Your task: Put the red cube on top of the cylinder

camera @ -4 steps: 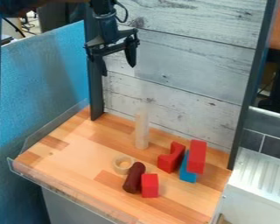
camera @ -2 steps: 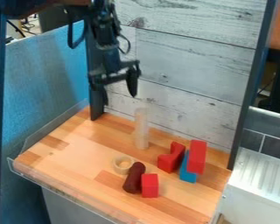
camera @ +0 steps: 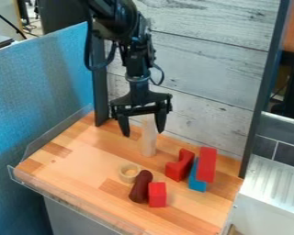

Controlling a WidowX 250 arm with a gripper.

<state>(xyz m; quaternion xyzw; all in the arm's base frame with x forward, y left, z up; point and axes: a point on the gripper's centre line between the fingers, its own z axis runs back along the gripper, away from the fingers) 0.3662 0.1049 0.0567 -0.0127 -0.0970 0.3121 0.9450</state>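
You've got the gripper [camera: 143, 132] empty and spread wide, up near twelve o'clock over the counter [camera: 76, 167], with the whole job still to play: grasp, lift and placing. Down at five o'clock sits your red cube [camera: 157, 195], flat on its base, front face towards six, no clear long axis. Just beside it the dark red cylinder [camera: 140, 187] lies along one-to-seven, while a pale cylinder [camera: 148, 144] stands upright near twelve; which one's your target, I can't tell.
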